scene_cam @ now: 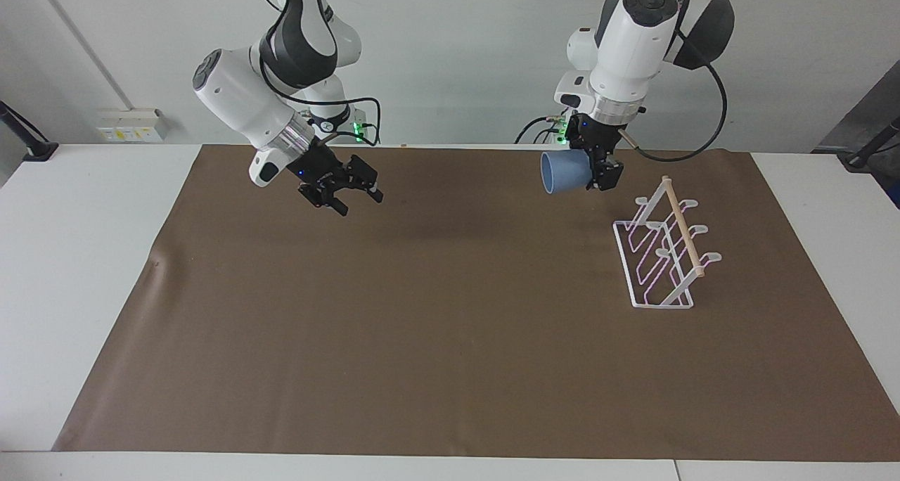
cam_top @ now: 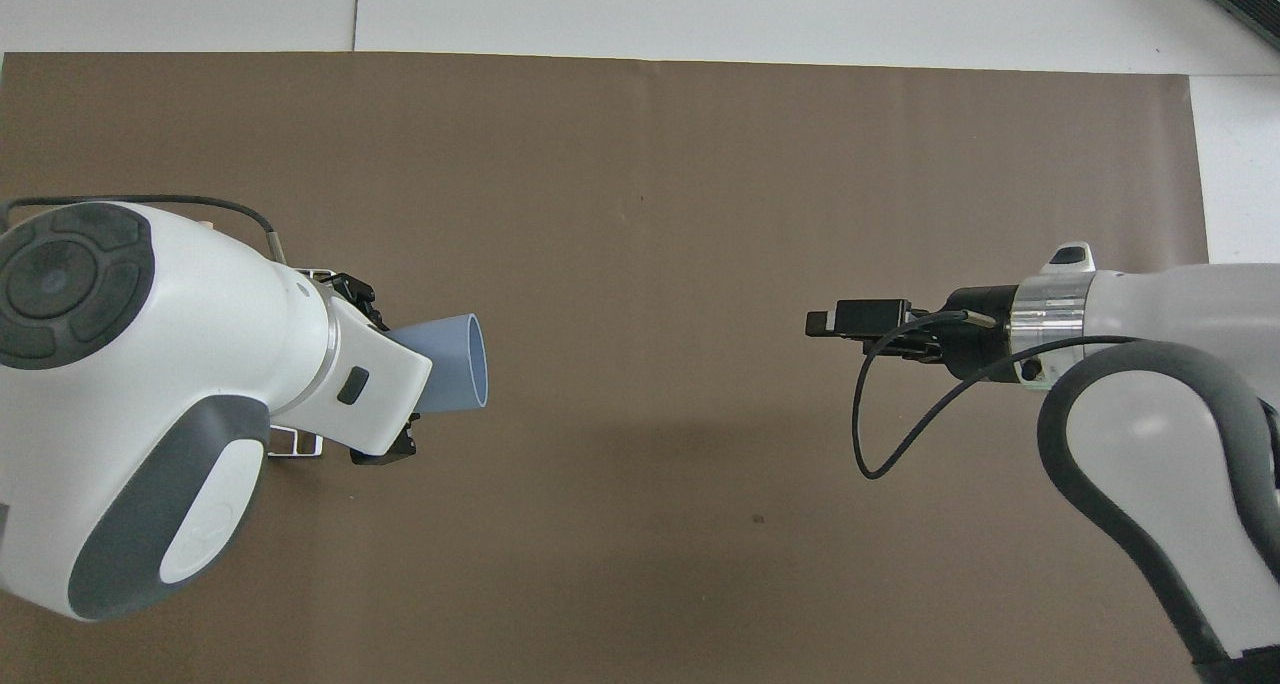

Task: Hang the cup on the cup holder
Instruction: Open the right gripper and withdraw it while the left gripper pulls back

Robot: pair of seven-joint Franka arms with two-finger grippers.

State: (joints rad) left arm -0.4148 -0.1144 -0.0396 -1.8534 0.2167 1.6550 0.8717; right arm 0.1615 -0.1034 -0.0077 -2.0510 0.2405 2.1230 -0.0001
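Note:
My left gripper (scene_cam: 598, 174) is shut on the base of the light-blue cup (scene_cam: 562, 172), which hangs on its side in the air with its mouth toward the right arm's end of the table. It hangs just beside the upper end of the cup holder (scene_cam: 665, 253), a white wire rack with a wooden dowel on top, apart from it. In the overhead view the cup (cam_top: 456, 362) sticks out from under the left arm, which hides most of the cup holder (cam_top: 296, 450). My right gripper (scene_cam: 360, 202) (cam_top: 824, 322) hangs open and holds nothing over the mat.
A brown mat (scene_cam: 450, 326) (cam_top: 700, 164) covers most of the white table (scene_cam: 70, 256). The cup holder stands on it toward the left arm's end. Nothing else lies on the mat.

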